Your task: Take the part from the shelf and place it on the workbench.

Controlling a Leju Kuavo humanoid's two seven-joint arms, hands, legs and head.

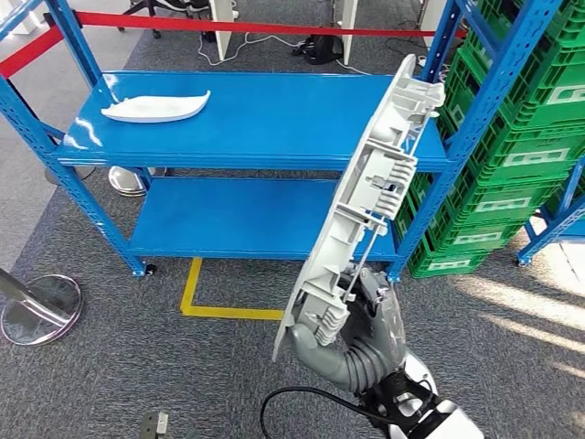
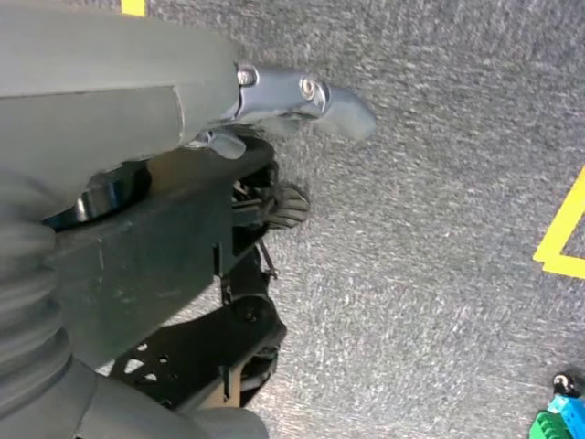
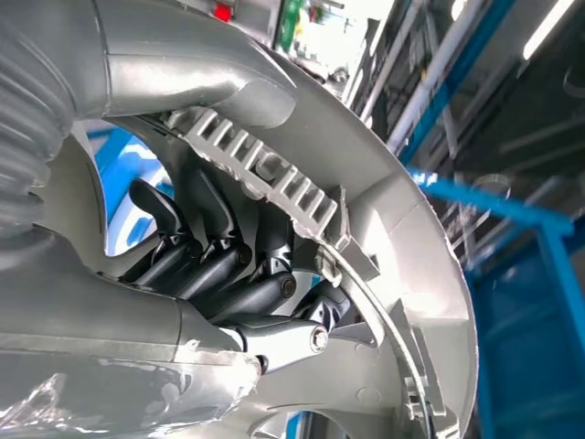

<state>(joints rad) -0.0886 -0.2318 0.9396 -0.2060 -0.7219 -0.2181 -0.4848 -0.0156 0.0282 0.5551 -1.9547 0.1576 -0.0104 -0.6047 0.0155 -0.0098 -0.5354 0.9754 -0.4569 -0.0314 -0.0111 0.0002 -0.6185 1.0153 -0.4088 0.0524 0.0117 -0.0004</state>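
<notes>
1. Grey carpet (image 1: 138,366) covers the floor, with a yellow tape corner (image 1: 200,306) marked on it in front of the rack.
2. Blue two-level shelf (image 1: 262,119) stands ahead; a red barrier strip (image 1: 241,26) runs behind it, and stacked green crates (image 1: 531,137) stand on the floor to the right.
3. One white curved part (image 1: 155,107) lies flat on the upper level, near its left end.
4. Two round metal bases show: one (image 1: 41,306) on the carpet at left, another (image 1: 131,178) behind the shelf's left legs.
5. Right hand (image 1: 358,329) is raised in front of the shelf, fingers (image 3: 207,265) curled closed around the lower end of a long grey-white ribbed part (image 1: 372,192). Thumb (image 3: 207,91) lies along the opposite face, so the part is clamped between thumb and fingers.
6. Held part stands tilted, its upper end leaning right toward the blue upright; it is off the shelf, in the air, touching nothing but the hand. Ribbed inner side faces the head camera.
7. Left hand (image 2: 207,229) hangs over the carpet; thumb (image 2: 303,96) extended, dark fingers bent inward, nothing in its hold.
</notes>
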